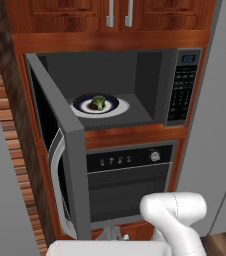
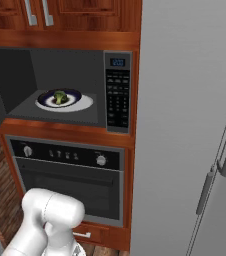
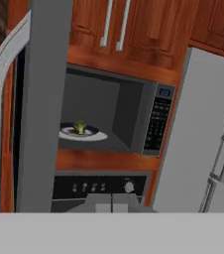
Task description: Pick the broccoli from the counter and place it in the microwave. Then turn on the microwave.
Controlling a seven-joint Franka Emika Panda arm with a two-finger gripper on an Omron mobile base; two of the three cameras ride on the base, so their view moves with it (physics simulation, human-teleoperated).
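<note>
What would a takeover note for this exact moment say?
Tool: shut, holding nothing, drawn back low in front of the oven.
Broccoli: on the plate inside the microwave.
Microwave door: wide open, swung to the left.
Done: broccoli placed.
Left: close the door, then start the microwave at its keypad.

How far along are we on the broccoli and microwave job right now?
Done: the broccoli sits on the dark-rimmed plate inside the microwave, no longer on any counter. In hand: nothing; the gripper is shut and holds nothing. Left: the microwave door stands wide open, swung out to the left, so it needs closing, then a press on the keypad to start it.
</note>
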